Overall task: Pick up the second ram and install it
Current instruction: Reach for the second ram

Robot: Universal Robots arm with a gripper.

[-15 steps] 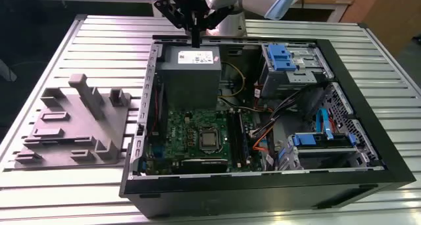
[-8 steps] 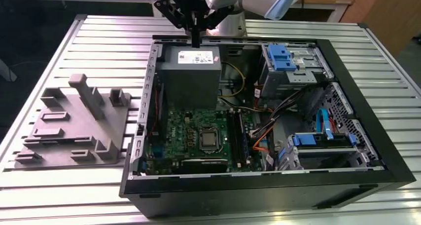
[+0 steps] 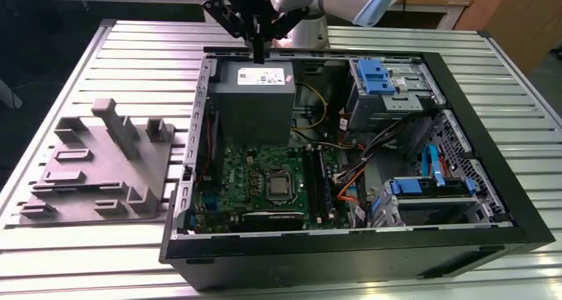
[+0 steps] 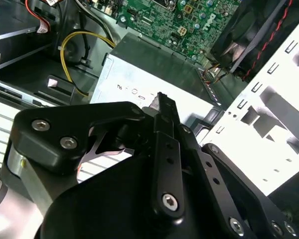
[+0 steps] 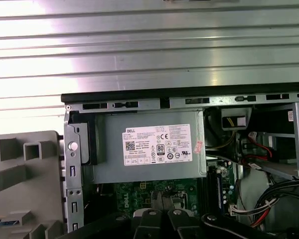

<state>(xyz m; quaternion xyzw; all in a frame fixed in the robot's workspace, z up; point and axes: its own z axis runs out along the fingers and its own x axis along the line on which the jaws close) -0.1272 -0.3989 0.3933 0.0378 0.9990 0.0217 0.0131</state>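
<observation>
Work at an early stage: nothing is seen grasped, so pickup and installation are judged still to do. At the exterior view's left, a grey moulded fixture (image 3: pixel 97 175) with blocky posts is set on the ribbed metal table (image 3: pixel 141 56). The second ram (image 5: pixel 2 222), taken to be the thin blue strip, is lodged in it. Further right, the gripper (image 3: pixel 259 55) is poised over the boxy grey power supply (image 3: pixel 253 96), fingers pressed together.

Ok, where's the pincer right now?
In the exterior view, the pincer hangs just above the labelled end of the power supply, inside the open computer case, toward the exterior view's left.
</observation>
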